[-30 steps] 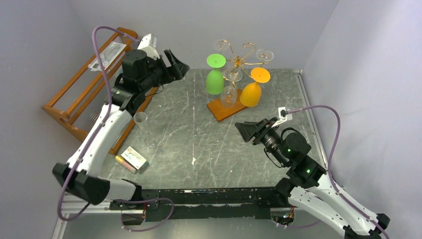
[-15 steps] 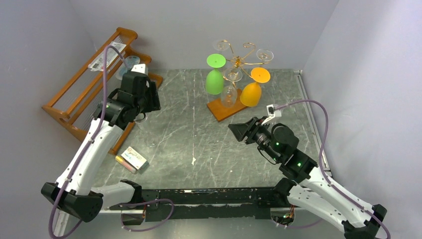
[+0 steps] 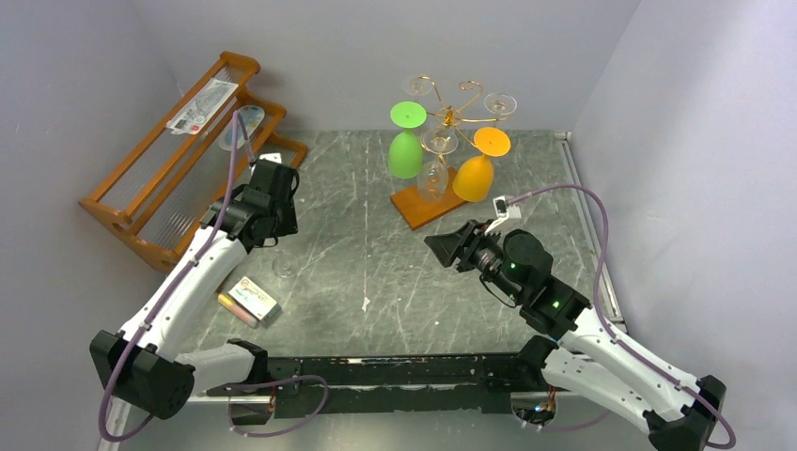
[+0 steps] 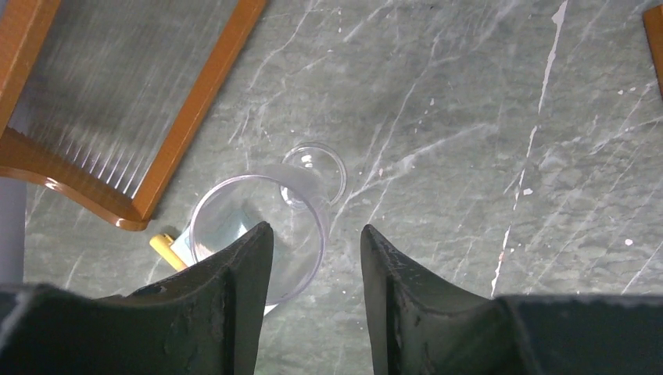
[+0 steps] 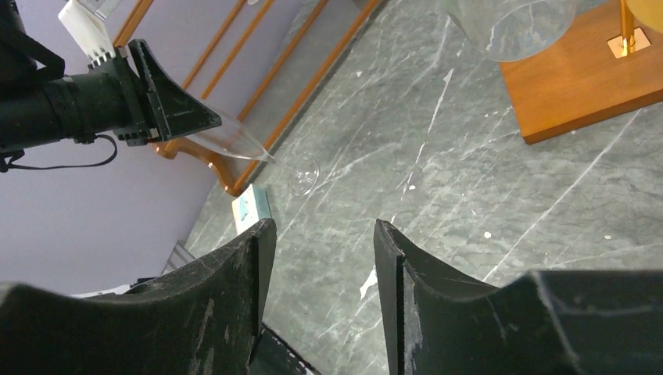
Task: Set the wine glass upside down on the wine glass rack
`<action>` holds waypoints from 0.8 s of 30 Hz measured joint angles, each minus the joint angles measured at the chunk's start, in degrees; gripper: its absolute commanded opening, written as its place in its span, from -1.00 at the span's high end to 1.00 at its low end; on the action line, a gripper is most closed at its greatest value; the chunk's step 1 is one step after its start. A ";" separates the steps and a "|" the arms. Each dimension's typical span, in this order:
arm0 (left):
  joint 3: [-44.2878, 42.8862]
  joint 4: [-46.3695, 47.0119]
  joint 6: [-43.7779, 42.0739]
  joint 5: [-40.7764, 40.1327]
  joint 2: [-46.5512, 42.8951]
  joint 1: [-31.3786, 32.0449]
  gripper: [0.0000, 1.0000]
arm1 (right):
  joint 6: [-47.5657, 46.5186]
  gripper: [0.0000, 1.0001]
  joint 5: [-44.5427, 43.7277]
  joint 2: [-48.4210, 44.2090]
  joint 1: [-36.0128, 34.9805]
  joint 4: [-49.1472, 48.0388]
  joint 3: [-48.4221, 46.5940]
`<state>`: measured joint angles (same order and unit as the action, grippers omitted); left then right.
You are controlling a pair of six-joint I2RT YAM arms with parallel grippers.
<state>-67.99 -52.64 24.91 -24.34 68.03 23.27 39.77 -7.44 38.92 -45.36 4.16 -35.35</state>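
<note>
A clear wine glass stands foot-down on the grey table right below my left gripper. The gripper is open, and its left finger overlaps the rim. I cannot tell if they touch. The right wrist view shows the glass running from the left fingertips down to its foot. From the top only the foot shows, under the left gripper. The gold wire rack on its wooden base stands at the back and holds green, orange and clear glasses upside down. My right gripper is open and empty.
An orange-brown slatted shelf stands along the left wall, close to the left arm. A small box and a yellow item lie on the table near the glass. Purple walls close in the left, back and right sides.
My left gripper has moved left and toward the front, turned downward and dropped over the clear glass. My right gripper has moved a little left and nearer the table's middle.
</note>
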 measured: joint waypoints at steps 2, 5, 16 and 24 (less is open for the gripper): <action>0.35 0.92 0.00 0.00 0.09 0.00 0.21 | 0.02 -0.05 0.00 0.35 0.00 0.02 0.00; 0.35 1.97 -0.04 0.17 0.55 0.00 0.39 | 0.17 -0.06 0.13 0.33 0.00 -0.07 0.02; -0.02 2.60 -3.13 7.21 1.29 0.00 0.90 | 1.31 -0.18 0.17 0.42 0.00 -0.28 0.13; 0.07 6.01 -4.48 23.26 -0.20 -0.09 0.90 | 9.70 -0.30 -1.55 0.48 0.00 -0.72 2.43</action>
<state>-67.92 -46.63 20.43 -1.08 67.83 23.18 49.47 -8.99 39.40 -45.36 3.44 -32.93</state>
